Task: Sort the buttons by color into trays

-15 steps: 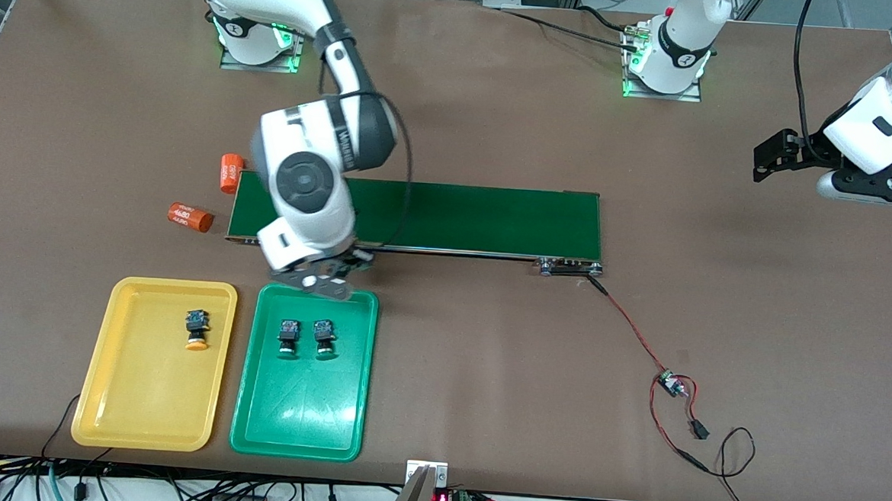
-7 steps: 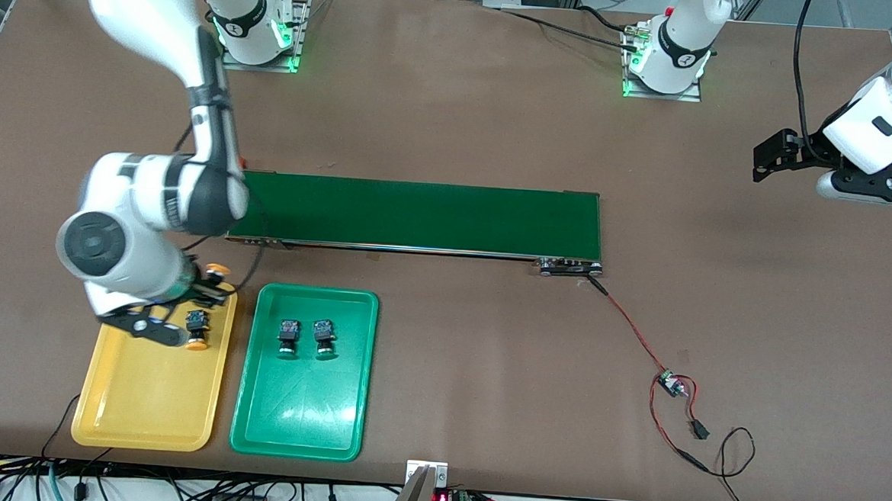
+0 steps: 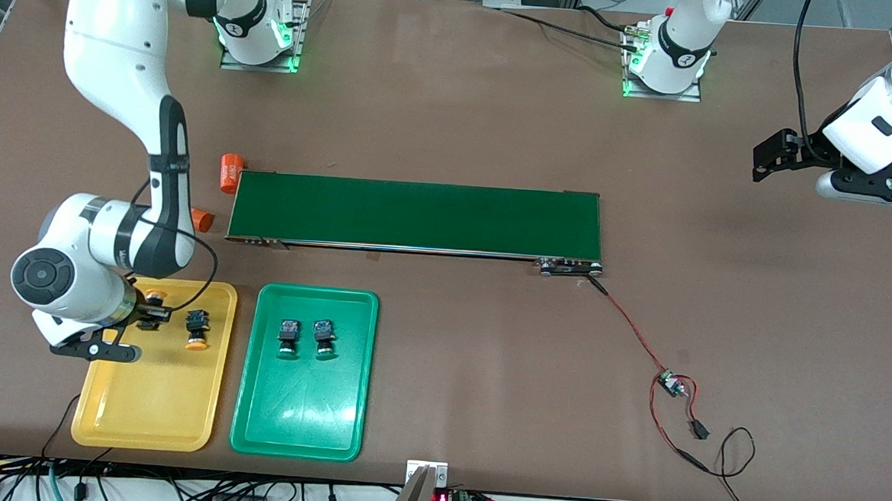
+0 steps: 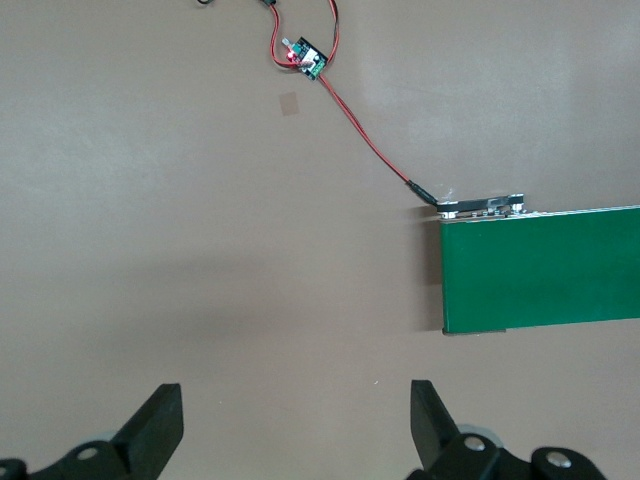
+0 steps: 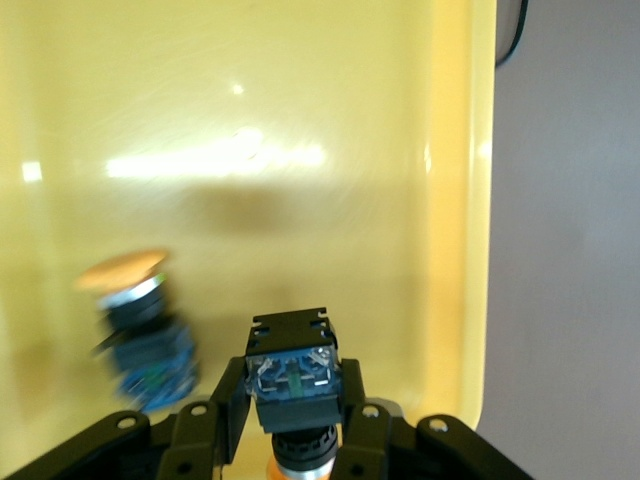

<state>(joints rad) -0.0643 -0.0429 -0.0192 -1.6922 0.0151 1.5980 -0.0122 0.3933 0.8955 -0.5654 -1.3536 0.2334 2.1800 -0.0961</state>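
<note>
Over glossy yellow tray (image 3: 101,416), right pincer (image 5: 296,425) clamps boxy orange-capped button (image 5: 292,378), left pincer (image 4: 297,425) idle, agape.

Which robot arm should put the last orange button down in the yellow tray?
The right arm. Its right gripper is shut on the orange-capped button and hangs over the yellow tray. The left gripper waits open over bare table near the left arm's end, holding nothing.

Both arms have glossy white shells with dark grey joint bands, round grey end caps, black cables looped alongside, green-lit bases and black grippers (image 3: 154,313).
</note>
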